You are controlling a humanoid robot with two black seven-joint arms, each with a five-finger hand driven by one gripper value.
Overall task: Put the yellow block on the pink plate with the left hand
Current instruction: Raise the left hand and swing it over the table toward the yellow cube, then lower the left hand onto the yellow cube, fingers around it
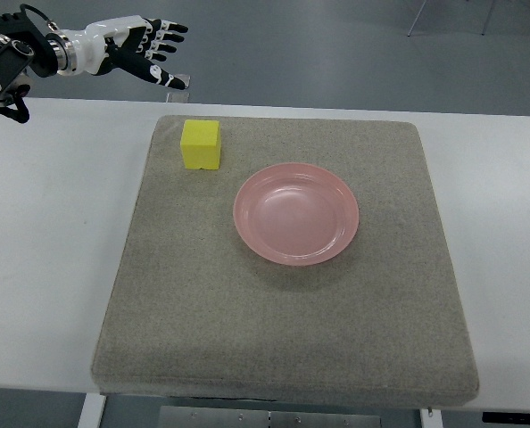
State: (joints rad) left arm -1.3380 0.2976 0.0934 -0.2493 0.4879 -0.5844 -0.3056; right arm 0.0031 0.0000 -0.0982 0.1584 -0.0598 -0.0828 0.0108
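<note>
1. Your left hand (144,49) is at the top left of the view, over the far edge of the table (51,223), with its arm coming in from the left. Its fingers are spread and extended toward the right, and it holds nothing.
2. The block (201,144) sits on the mat (283,321) near the mat's far-left corner, well apart from your hand and nearer you than it.
3. The block looks close to cubic, so you get no clear long axis. Its faces run roughly square to the mat's edges, top face flat and upward. There seems to be a small notch at the bottom of its near face, though the view is too coarse to be sure.
4. The plate (296,213) lies right way up near the mat's middle, empty, to the right of the block and nearer you, not touching it.
</note>
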